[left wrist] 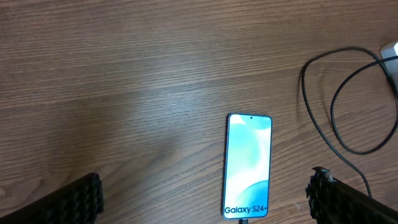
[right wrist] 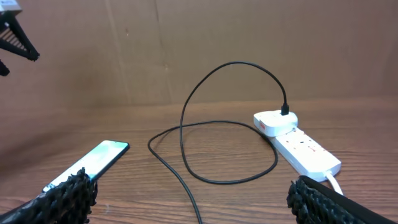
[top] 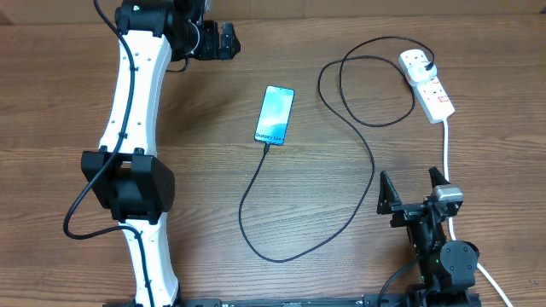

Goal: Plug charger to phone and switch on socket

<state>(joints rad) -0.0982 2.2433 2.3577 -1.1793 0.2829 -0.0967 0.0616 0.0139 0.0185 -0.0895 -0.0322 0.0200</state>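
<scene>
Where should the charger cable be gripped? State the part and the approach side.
Grip the charger cable just behind its connector end, at the phone's Galaxy-text end, likely from straight above with jaws across it. There it lies flat on the table and runs nearly straight, away from the loops near the power strip.

Soft, even light from above, moderately bright. A pale sheen lies on the worktop [left wrist: 155, 106] left of the glowing phone [left wrist: 249, 165]. Shadows are faint. The right arm's near fingers [right wrist: 68, 193] look sharp.
</scene>
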